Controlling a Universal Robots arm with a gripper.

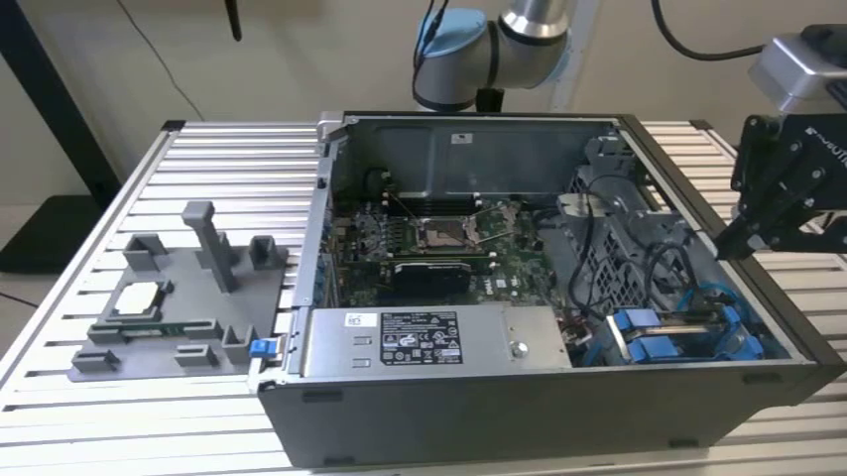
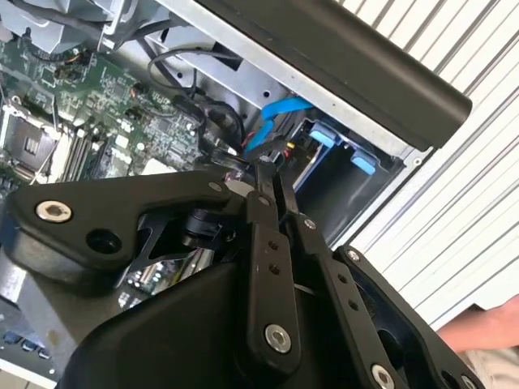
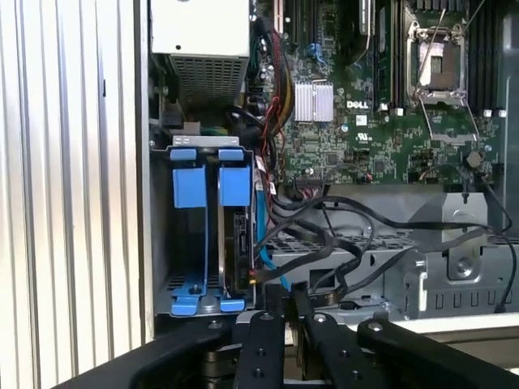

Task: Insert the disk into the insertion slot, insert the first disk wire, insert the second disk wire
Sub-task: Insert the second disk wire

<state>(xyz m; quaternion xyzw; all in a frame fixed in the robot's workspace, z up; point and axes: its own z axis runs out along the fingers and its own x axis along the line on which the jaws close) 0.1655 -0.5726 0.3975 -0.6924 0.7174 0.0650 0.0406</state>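
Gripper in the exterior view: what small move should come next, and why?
Probably ease in toward the blue wire beside the disk: the disk already sits in the insertion slot, while the shut gripper hangs at the rim of the case.

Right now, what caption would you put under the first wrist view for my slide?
The gripper, fingers shut, hovers at the computer case's edge near the blue-framed disk seated in the insertion slot, black cables beside it.

One open computer case (image 1: pixel 556 416), one power-supply box (image 1: pixel 423 342), two blue-framed drive carriers (image 3: pixel 207 243), one grey fixture (image 1: pixel 185 297)
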